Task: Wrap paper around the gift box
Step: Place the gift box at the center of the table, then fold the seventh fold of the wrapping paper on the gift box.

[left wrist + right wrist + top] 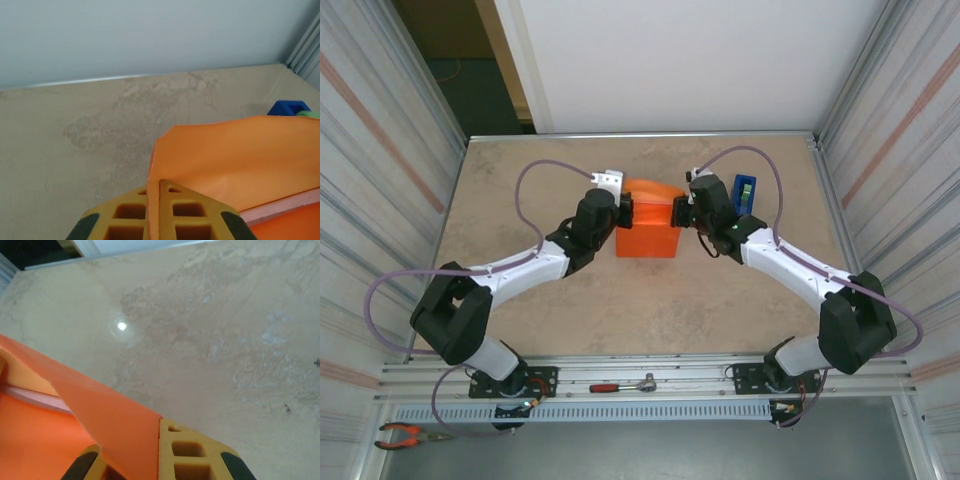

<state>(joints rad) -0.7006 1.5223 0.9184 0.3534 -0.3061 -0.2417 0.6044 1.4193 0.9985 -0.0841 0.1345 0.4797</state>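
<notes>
L gripper (159, 212) & R gripper (159, 452) pinch paper (648, 235) flap raised, running L-R.

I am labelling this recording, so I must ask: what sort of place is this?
Probably a robot test cell: a table fenced by ribbed side walls, an aluminium rail at its near edge, with a ratchet and pliers nearby.

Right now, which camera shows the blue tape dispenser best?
The top external view: the tape dispenser shows whole there, standing on the table just right of the orange paper. The left wrist view catches a blue corner of it, peeking over the paper's raised edge.
</notes>
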